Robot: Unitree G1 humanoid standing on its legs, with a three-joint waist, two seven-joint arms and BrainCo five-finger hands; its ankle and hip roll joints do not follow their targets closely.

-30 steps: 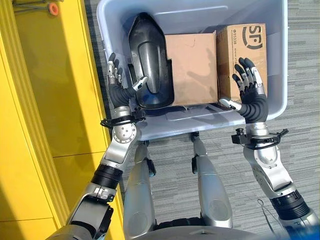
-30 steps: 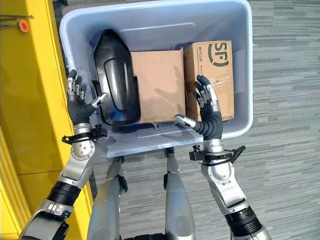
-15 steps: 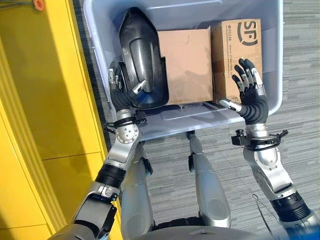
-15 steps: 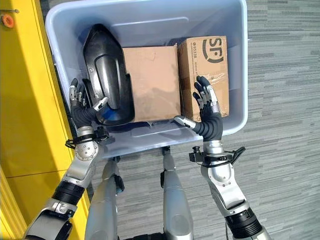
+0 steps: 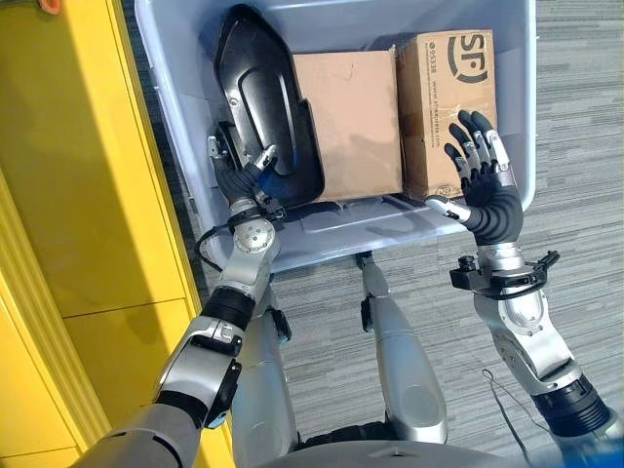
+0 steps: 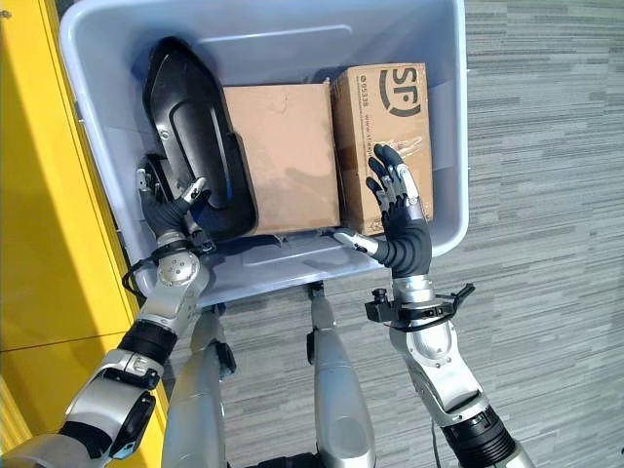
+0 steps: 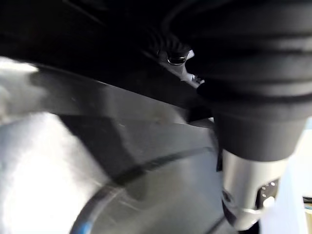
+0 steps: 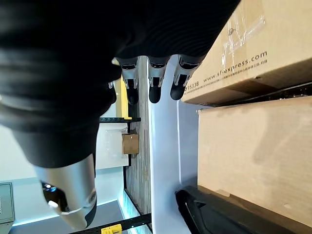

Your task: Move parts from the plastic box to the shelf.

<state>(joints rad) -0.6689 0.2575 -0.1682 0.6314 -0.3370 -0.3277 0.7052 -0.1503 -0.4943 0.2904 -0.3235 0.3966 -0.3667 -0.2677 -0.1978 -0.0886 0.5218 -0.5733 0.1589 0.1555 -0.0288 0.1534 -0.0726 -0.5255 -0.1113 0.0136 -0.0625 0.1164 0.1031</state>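
Grey carpet under plastic box [image 5: 210, 88]. Left hand [image 5: 237, 168] has moved in since a second ago; fingers still open at black part's edge. Right hand [image 5: 480, 180] spread beside printed carton [image 5: 444, 93]. Lift likely next.

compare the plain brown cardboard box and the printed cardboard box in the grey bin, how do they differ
The plain brown cardboard box has a bare top; the printed cardboard box carries black print and clear tape. The plain box lies in the middle beside the black moulded plastic part; the printed box lies at the robot's right, with the open right robot hand over its near end. The plain box shows a wider top. Both lie flat in the grey plastic bin.
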